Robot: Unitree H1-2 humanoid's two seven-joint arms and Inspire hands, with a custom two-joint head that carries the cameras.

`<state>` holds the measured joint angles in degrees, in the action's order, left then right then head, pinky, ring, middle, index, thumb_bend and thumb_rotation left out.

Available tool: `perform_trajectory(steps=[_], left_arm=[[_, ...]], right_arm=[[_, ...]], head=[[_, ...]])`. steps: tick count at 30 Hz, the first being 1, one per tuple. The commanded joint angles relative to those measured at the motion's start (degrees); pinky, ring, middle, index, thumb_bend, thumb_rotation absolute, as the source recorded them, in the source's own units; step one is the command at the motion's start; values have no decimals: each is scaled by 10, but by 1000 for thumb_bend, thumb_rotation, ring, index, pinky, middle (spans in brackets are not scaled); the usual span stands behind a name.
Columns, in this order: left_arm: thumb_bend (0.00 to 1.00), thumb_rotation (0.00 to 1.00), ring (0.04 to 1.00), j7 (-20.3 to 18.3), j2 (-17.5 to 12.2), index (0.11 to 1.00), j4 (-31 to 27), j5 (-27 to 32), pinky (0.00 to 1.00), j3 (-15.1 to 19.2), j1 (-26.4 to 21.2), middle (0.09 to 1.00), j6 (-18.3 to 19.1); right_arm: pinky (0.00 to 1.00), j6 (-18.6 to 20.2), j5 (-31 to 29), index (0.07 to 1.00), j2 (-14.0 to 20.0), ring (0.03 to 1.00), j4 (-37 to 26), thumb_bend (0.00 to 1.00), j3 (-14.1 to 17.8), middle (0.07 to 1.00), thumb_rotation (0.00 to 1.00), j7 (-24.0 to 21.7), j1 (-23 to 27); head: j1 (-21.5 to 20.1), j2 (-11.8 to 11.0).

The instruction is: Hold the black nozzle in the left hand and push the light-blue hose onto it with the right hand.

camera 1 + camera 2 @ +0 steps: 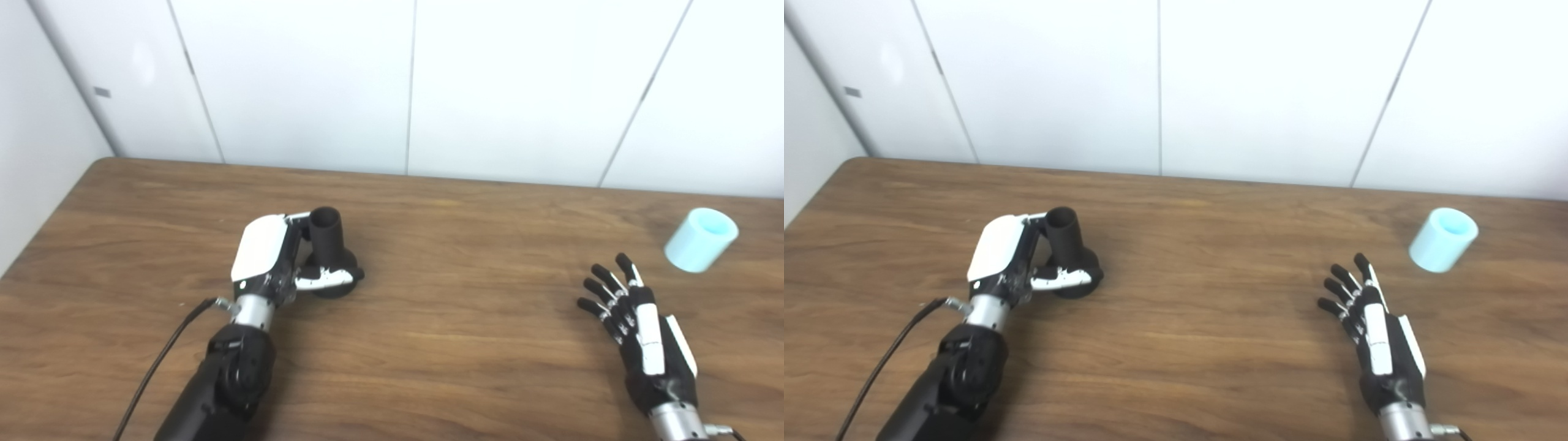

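On a brown wooden bench [429, 343] set against white wall panels [520, 86]: left hand [269, 260], left of centre, wrapped around a black nozzle [327, 236], fingers curled behind the upright tube and thumb [324, 278] laid across the front of its wider base. Open end of the tube facing up, base resting on the wood or just above it; cannot tell which. Thin black cable [159, 361] trailing from the left wrist toward the near edge.

Toward the near right corner: right hand [643, 331] open and holding nothing, fingers [603, 288] spread and pointing toward the far edge. Short light-blue hose [701, 239] standing upright near the right edge, open end facing up, just beyond the right fingertips and clear of them. Hose and nozzle well apart, with bare wood between them.
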<state>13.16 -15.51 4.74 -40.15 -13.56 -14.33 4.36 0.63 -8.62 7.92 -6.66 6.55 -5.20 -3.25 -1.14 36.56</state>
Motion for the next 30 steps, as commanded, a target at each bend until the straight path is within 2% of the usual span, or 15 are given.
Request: perform_trajectory(steps=[1, 4, 14, 20, 25, 30], left_arm=[[524, 0, 578, 7, 9, 503, -21, -5, 854, 0, -1, 458, -7], [524, 0, 590, 11, 19, 504, -25, -22, 886, -10, 10, 455, -17], [524, 0, 607, 34, 33, 503, -6, -61, 852, -57, 52, 459, -73], [524, 0, 636, 32, 46, 504, -9, -66, 852, -64, 76, 462, -76], [524, 0, 624, 33, 55, 501, -17, -63, 831, -66, 90, 461, -83], [524, 0, 622, 29, 61, 505, -26, -64, 828, -70, 101, 456, -86]], right_arm=[[821, -8, -2, 992, 9, 878, -17, 543, 9, 895, 998, 3, 11], [832, -6, -1, 985, 9, 877, -22, 544, 11, 889, 1000, 5, 15], [768, 2, 23, 959, -8, 843, -54, 574, 0, 861, 982, 23, 27], [766, 24, 30, 955, -16, 838, -81, 568, -5, 859, 968, 28, 32], [748, 38, 39, 952, -11, 840, -110, 569, -6, 861, 918, 28, 34], [743, 103, 54, 925, -2, 831, -173, 567, 3, 854, 906, 40, 43]], head=[[-3, 0], [-14, 1], [-34, 6], [-47, 12], [-57, 16], [-77, 22]])
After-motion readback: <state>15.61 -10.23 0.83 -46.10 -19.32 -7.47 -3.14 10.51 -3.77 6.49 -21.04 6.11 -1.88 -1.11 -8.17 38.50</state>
